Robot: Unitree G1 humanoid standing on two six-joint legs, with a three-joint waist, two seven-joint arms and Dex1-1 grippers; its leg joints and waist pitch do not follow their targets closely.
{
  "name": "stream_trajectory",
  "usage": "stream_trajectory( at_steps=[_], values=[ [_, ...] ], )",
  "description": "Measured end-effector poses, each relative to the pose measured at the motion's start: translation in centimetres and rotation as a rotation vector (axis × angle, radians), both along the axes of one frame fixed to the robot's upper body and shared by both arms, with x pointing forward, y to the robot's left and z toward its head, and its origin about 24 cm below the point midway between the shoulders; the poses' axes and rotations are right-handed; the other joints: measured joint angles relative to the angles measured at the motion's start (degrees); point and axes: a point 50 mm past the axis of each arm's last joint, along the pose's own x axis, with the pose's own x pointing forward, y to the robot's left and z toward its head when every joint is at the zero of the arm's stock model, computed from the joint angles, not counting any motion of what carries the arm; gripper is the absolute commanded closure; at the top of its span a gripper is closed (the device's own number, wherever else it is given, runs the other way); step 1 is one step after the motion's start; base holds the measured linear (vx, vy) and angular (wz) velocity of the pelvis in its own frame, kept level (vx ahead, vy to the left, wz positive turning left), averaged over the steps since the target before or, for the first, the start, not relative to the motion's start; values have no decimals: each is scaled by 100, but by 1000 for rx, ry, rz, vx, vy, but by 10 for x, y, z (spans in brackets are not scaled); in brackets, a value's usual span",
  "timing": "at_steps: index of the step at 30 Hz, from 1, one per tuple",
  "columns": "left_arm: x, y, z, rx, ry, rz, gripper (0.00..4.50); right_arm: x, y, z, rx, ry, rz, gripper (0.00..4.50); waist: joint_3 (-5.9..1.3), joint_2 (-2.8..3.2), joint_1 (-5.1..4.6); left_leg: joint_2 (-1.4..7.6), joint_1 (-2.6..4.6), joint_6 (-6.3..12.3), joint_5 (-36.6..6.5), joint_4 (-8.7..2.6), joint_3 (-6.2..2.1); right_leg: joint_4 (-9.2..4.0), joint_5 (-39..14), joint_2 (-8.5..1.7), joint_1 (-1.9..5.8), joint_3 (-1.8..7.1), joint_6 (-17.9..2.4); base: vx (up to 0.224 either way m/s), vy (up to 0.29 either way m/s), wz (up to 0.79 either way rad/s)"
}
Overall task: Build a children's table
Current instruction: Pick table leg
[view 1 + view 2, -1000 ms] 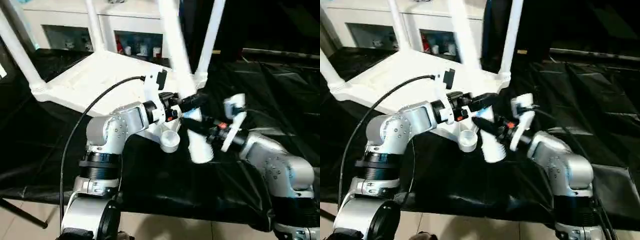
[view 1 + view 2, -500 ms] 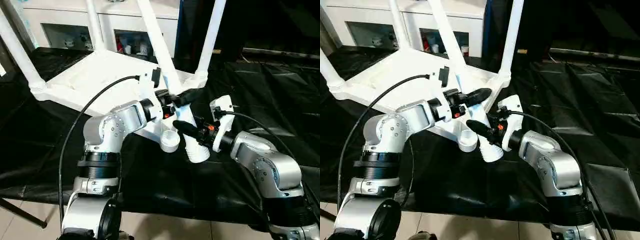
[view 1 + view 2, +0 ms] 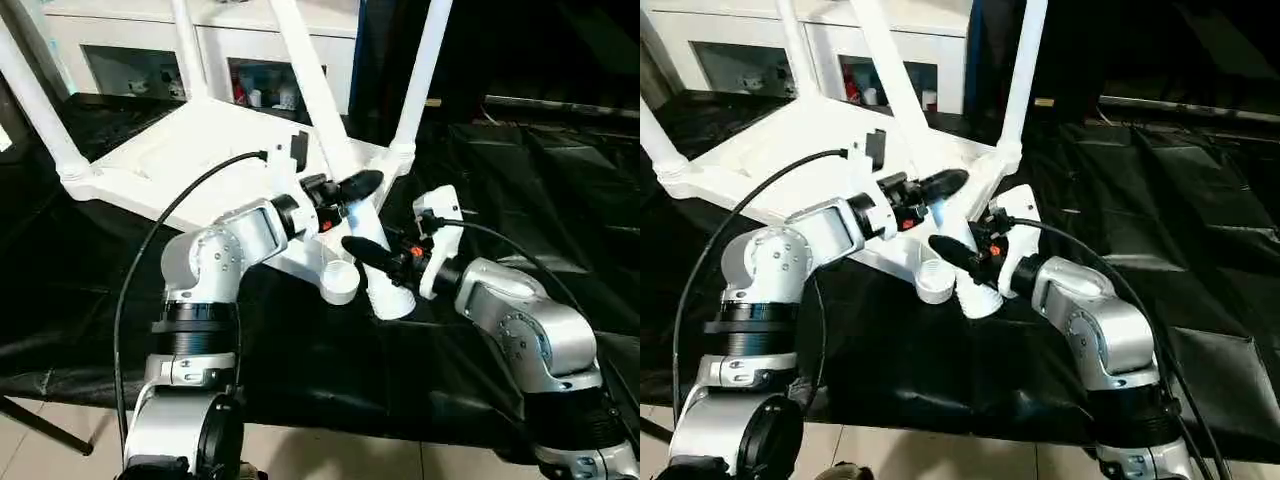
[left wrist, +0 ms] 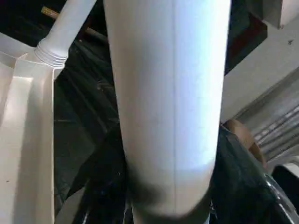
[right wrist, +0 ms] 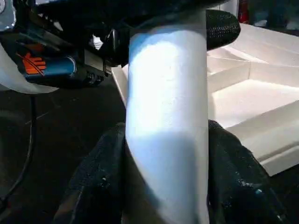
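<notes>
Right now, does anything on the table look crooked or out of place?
Yes. The fourth leg leans, its base held above the black sheet beside the empty near socket, while three legs stand seated in theirs.

white leg, black fingers alongside

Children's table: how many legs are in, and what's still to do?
Three legs stand in corner sockets of the upturned top. The fourth leg is in both grippers, the right gripper near its thick end and the left gripper higher up. The near corner socket is still empty; seating it remains.
</notes>
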Motion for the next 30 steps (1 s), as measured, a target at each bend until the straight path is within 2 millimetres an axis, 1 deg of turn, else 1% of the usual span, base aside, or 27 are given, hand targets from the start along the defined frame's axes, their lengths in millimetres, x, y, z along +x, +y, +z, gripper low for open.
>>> stream_trajectory(
  at_steps=[4, 9, 11, 13, 16, 18, 20, 24, 30],
  values=[
    [0, 1, 0, -9, 4, 3, 260, 0, 0, 0, -6, -5, -2, 263, 2, -4, -1, 0, 0, 0, 0, 0, 0, 0, 0, 0, 0, 0, 0, 0, 0, 0],
    [1, 5, 1, -7, 2, 4, 264, 1, 3, 1, -1, 5, 4, 263, 4, -11, -1, 0, 0, 0, 0, 0, 0, 1, 0, 1, -1, 0, 0, 0, 0, 0],
    [1, 8, 3, -2, -6, 3, 264, 2, 8, 4, 38, 49, 13, 193, 9, -21, -13, 0, 2, -1, 0, 0, -1, 2, 0, 4, -1, 0, 1, 0, 0, 0],
    [1, 9, 4, -3, -14, -11, 264, 2, 8, 4, 62, 73, 17, 191, 11, -26, -4, 0, 1, 0, 0, 0, -1, 1, 0, 4, -1, 0, 0, 0, 0, 0],
    [-2, 11, 8, 39, -56, -75, 265, 0, 7, 5, 75, 92, 40, 153, 18, -40, 12, 0, -3, 0, 0, -1, -1, 0, 0, 3, -1, -3, 0, 0, 0, 0],
    [-7, 11, 13, 56, -92, -134, 265, -4, 5, 8, 64, 96, 73, 143, 20, -44, 26, 1, -6, 1, 0, -1, -1, -2, 0, 1, -2, -3, 0, 0, 0, 0],
    [-11, 11, 19, 60, -133, -187, 265, -8, -1, 14, 47, 95, 114, 140, 19, -51, 39, 1, -4, 2, -1, -1, 0, -6, 0, 0, 1, -2, 0, 0, 0, 0],
    [-15, 15, 25, 73, -193, -271, 265, -17, -9, 18, 42, 137, 211, 138, 18, -52, 34, 0, -1, 0, 0, 2, 1, 2, 2, 1, 1, -1, 3, 0, 0, 0],
    [-23, 15, 30, 63, -254, -383, 265, -23, -13, 18, 16, 169, 302, 138, 17, -55, 29, 1, 5, -2, 1, 5, 2, 13, 2, 1, 1, 1, 3, 0, 0, 0]
  ],
)
